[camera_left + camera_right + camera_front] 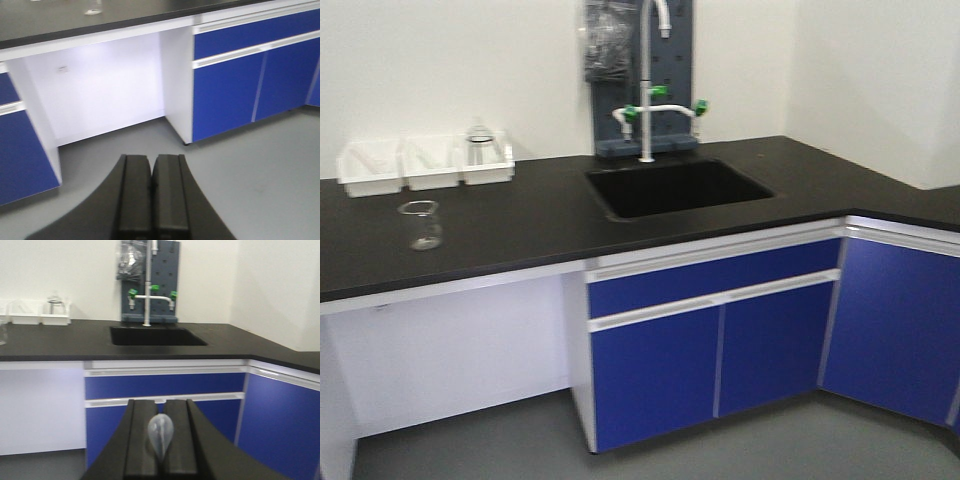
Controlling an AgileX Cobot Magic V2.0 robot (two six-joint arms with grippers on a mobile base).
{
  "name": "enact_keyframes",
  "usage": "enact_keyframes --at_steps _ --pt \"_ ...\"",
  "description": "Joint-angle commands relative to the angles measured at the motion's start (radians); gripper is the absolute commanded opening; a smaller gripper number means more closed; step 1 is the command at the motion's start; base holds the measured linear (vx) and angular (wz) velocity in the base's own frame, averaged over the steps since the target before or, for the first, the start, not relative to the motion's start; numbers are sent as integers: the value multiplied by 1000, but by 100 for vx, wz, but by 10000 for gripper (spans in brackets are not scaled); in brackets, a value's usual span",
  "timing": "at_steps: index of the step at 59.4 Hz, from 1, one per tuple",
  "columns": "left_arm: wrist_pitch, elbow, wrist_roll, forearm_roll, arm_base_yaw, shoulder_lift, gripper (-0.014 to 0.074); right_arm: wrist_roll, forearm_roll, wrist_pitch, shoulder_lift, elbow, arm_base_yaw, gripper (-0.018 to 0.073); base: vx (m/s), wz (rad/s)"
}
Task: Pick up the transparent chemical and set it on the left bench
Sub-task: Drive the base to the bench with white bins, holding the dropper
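black lab bench [520, 215] ahead; right hand [161, 407] clamped on transparent chemical [160, 432]; left hand [151, 162] closed, empty.

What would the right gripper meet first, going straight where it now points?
Probably the tap or the backboard behind the sink; the right gripper, holding the transparent chemical, aims there. Depth unclear.
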Motion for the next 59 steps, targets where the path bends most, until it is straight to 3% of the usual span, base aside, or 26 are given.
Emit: enact_keyframes --at_steps 1,59 --pt "-78 16 -8 -1 -2 -19 -3 -1 -2 -34 6 -29 -4 -3 14 52" --pt "-78 16 -8 -1 -2 -19 -3 -1 -2 -34 6 -29 -4 -3 25 65"
